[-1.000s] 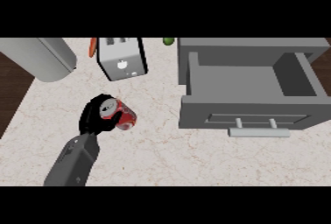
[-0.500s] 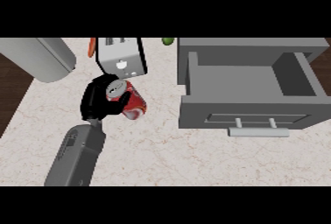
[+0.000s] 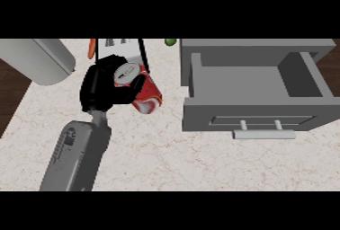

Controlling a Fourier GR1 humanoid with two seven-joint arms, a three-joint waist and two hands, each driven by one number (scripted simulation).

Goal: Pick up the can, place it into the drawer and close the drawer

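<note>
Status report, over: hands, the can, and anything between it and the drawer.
Left hand curled round red can. Right hand out of view. Drawer open to the right, nothing between.

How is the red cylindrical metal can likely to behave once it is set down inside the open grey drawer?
The red cylindrical metal can looks rigid. Its round body would probably roll if laid sideways. The left hand holds it tilted, so it may tip in the open grey drawer.

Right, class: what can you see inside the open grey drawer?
The open grey drawer shows only its bare grey floor and walls. Its front panel hides the nearest strip of floor. The red and white can remains outside, held by the left hand.
</note>
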